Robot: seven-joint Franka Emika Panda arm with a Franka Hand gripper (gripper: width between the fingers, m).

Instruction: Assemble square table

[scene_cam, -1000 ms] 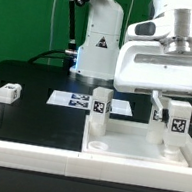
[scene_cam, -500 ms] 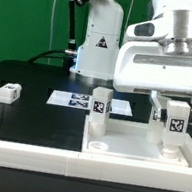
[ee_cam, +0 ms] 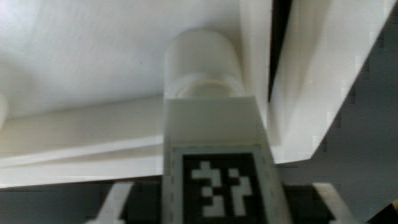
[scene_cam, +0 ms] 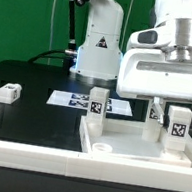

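The square table's white slab (scene_cam: 136, 147) lies at the exterior view's right, inside the front barrier. One white leg (scene_cam: 98, 109) with a marker tag stands upright on the slab's left part. My gripper (scene_cam: 178, 126) is shut on a second tagged leg (scene_cam: 179, 124) and holds it upright on the slab's right part. In the wrist view this leg (ee_cam: 217, 170) sits between my fingers (ee_cam: 121, 204), its round end against the slab (ee_cam: 89, 100). A third small leg block (scene_cam: 8, 93) lies on the black table at the left.
The marker board (scene_cam: 78, 100) lies flat behind the slab. A long low white barrier wall (scene_cam: 23, 154) runs along the front and left. The arm's white base (scene_cam: 98, 44) stands at the back.
My gripper with the held leg has shifted a little downward. The slab and its standing leg have slid slightly to the left.
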